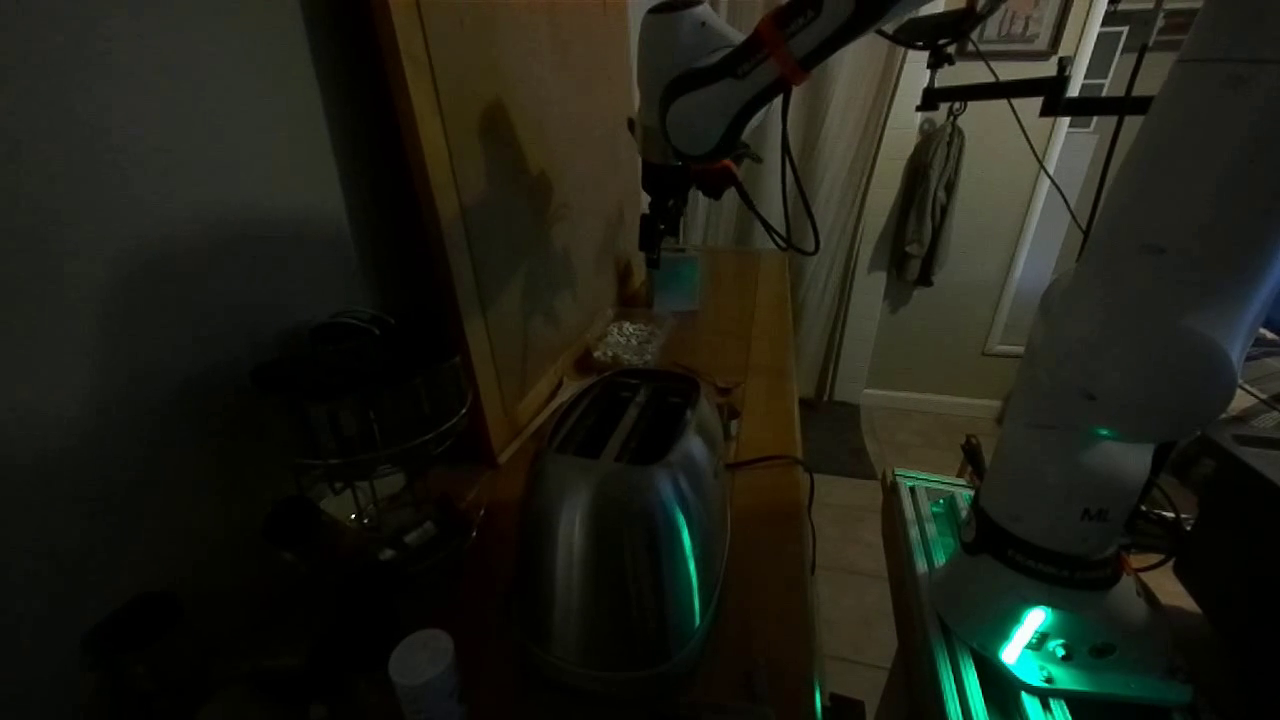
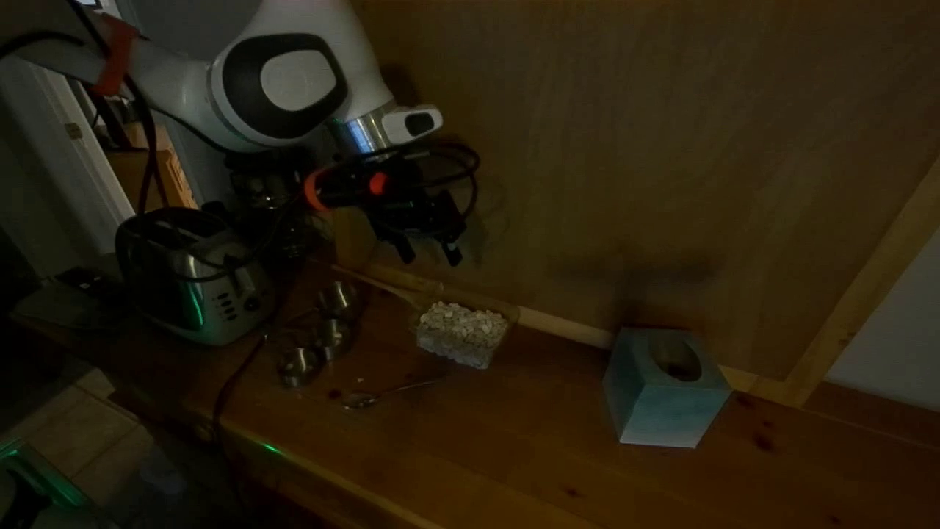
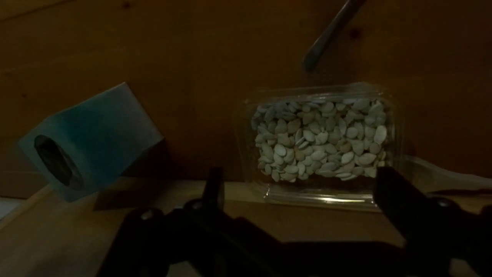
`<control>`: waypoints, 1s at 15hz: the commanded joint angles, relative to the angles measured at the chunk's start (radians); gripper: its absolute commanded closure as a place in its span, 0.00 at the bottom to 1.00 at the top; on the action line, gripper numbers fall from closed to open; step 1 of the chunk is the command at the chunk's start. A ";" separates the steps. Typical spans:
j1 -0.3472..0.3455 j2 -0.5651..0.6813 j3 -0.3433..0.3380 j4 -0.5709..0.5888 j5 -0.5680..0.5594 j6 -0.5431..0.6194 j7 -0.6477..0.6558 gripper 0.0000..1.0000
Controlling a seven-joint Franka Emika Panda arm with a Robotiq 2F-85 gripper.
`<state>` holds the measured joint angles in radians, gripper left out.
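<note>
While fingers (image 3: 213, 188) are held apart with nothing gripped, seed-filled clear tub (image 3: 326, 199) is seen below on surface (image 3: 192, 46), at three o'clock from tissue box (image 3: 102, 132) in wrist view. Probably light, flexible, slippery-walled, easily spilled; best grasped gently at rim.

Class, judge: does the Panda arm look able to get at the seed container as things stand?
Probably yes: the open jaws hang above the seed container, and nothing shows between them. Its long side may be too wide to grip.
</note>
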<state>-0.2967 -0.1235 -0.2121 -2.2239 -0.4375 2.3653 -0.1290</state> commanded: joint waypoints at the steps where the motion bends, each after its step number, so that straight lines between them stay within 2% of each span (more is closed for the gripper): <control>1: 0.018 0.054 -0.054 0.036 0.169 -0.061 -0.182 0.00; 4: 0.021 0.079 -0.067 0.026 0.277 -0.112 -0.304 0.00; 6: 0.019 0.105 -0.067 0.029 0.317 -0.122 -0.341 0.00; 15: 0.002 0.286 -0.042 0.132 0.455 -0.011 -0.424 0.00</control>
<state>-0.2864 0.0732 -0.2628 -2.1640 -0.0399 2.3144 -0.5080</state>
